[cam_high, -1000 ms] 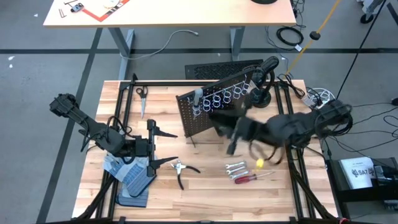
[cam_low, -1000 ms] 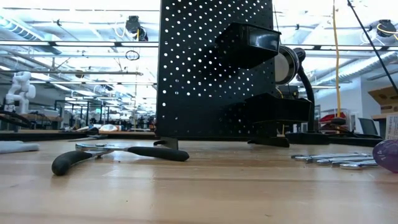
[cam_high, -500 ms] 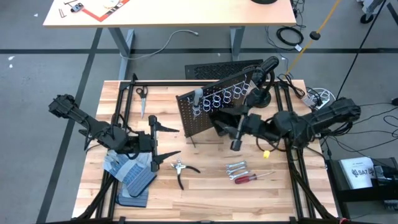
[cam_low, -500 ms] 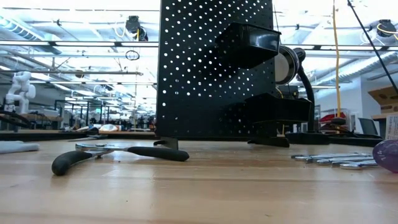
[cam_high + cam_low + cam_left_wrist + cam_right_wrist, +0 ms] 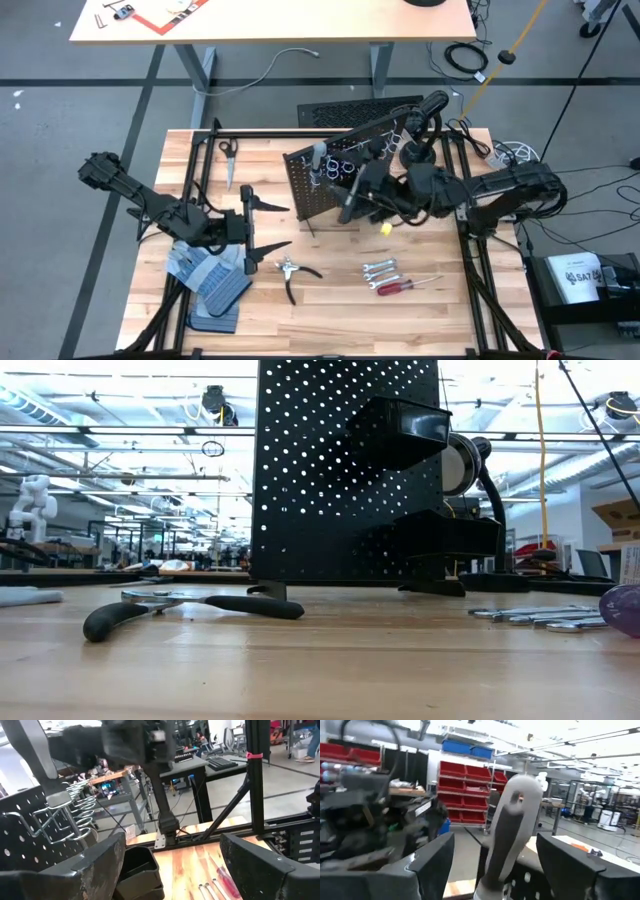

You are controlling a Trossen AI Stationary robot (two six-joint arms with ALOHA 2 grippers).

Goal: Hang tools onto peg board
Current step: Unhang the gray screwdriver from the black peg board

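The black peg board stands upright at the table's far middle, with a row of silver rings. A grey-handled screwdriver sticks upright in its left end. My right gripper is open and raised beside the board. In its wrist view the grey handle shows ahead between the spread fingers, untouched. My left gripper hovers open left of the board, with nothing between its fingers. Pliers, silver wrenches and a red-handled screwdriver lie flat on the table.
Blue-grey gloves and a blue-grey ribbed mat lie under the left arm. Scissors lie at the far left. A black lamp base stands right of the board. A black bin sits low on the board.
My right gripper has moved slightly toward the far left, and is still close to the peg board's near face. The tools on the table and the board have stayed where they were.
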